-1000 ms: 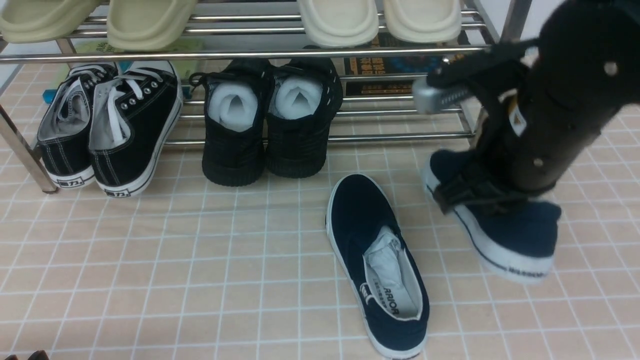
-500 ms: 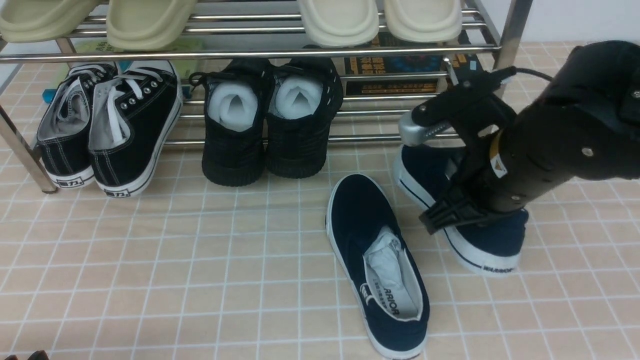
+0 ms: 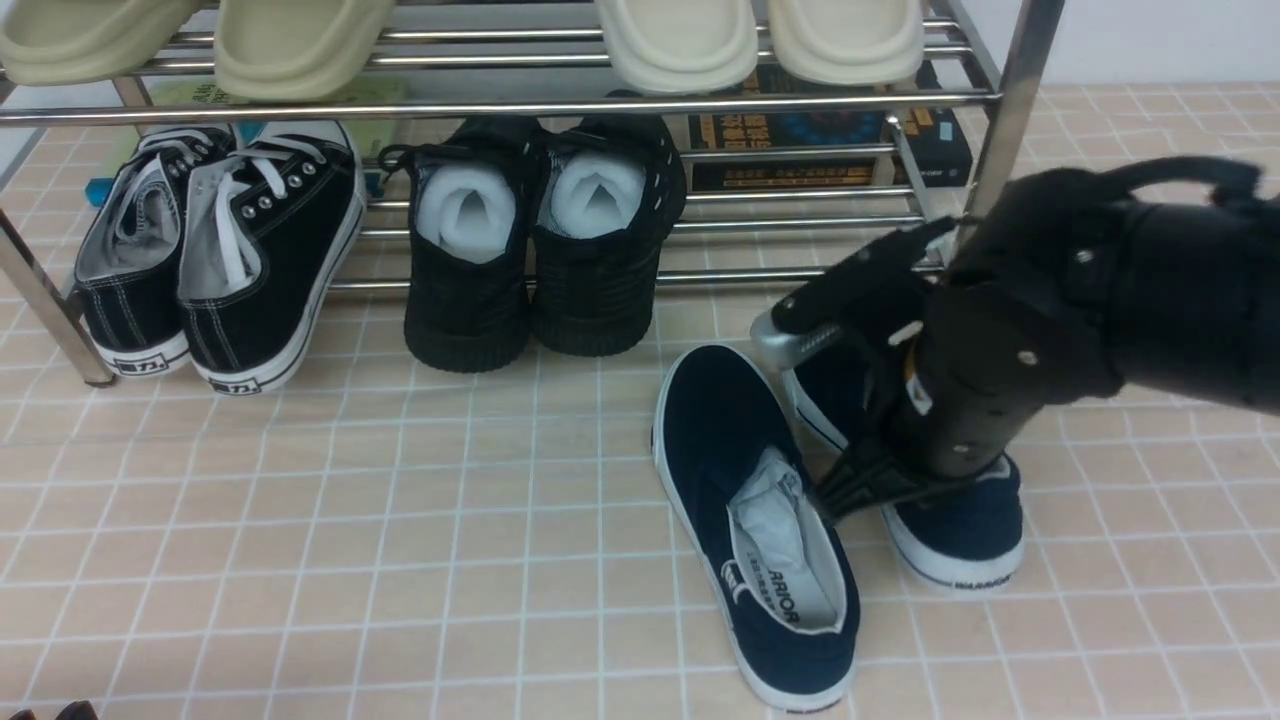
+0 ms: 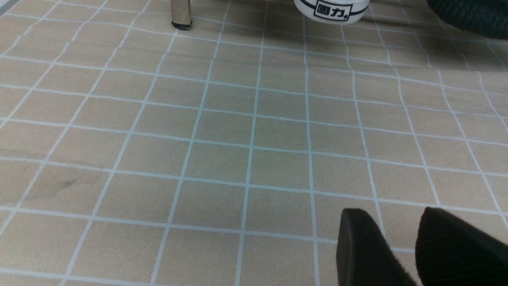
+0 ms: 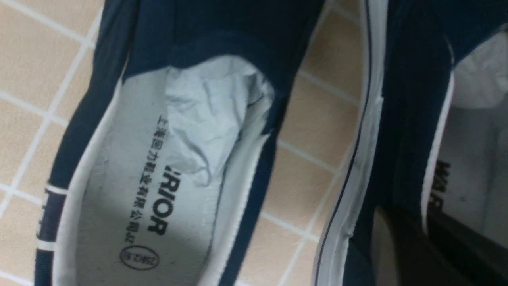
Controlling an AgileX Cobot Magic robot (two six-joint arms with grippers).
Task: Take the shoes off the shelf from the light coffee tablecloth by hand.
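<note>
Right gripper [image 3: 880, 480]: jaws pinching the side wall of the second navy shoe [image 3: 960, 535] at its opening, one finger inside, one outside
Second navy shoe: off the rack [image 3: 1005, 110], low on the cloth [image 3: 400, 560], tilted, just beside its mate; can't tell whether the whole sole is down
First navy shoe [image 3: 730, 430]: flat on the cloth in front of the rack, opening up, white paper stuffed in the toe
Step in hand: looks like setting the second one down next to the first, so the job is close to done
How to do it well: bring it down until the sole sits flat, keep a strip of cloth showing between the two so it neither lands on nor shoves its mate, spread the jaws only once it rests by itself, then go straight up so the inner finger doesn't hook the lining
Risk: soft canvas wall may fold in the pinch and tip the heel
Left gripper [image 4: 401, 254]: low over bare cloth, fingers a little apart, nothing between them
Count, navy shoes: two, both off the rack
Count, black lace-up sneakers [image 3: 270, 250]: two
Count, all-black shoes [image 3: 540, 290]: two
Count, pale slippers [image 3: 680, 40]: four, on the upper bars
</note>
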